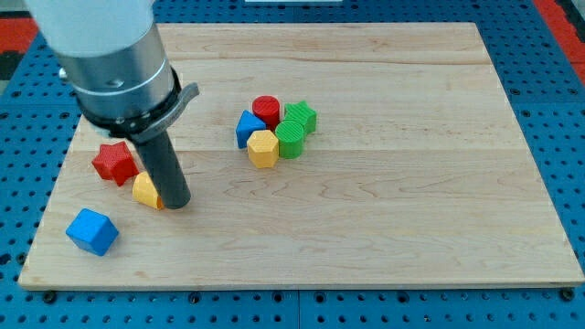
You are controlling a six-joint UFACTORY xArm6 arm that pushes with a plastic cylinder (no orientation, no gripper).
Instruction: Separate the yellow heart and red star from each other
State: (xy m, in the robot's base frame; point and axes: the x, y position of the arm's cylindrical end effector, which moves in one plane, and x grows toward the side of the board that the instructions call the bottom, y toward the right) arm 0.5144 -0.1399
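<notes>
My tip (177, 205) rests on the wooden worktop (411, 183), touching the yellow heart (145, 191) on that heart's right side in the view. The arm carries no claw, only the dark rod, so nothing is open, closed or gripped. Taking the yellow heart as landmark: the red star (115, 163) lies just up and to the view's left of it, the two touching or nearly so. The pair's line runs diagonally from upper left to lower right. Much of the heart is hidden by the rod, so which way it points cannot be told. A blue cube (92, 231) sits below and left of the heart, apart from it. Well to the heart's upper right stands a tight cluster: red cylinder (266, 110), blue block (249, 126), yellow hexagon (263, 148) and two green blocks (300, 117) (290, 138).
</notes>
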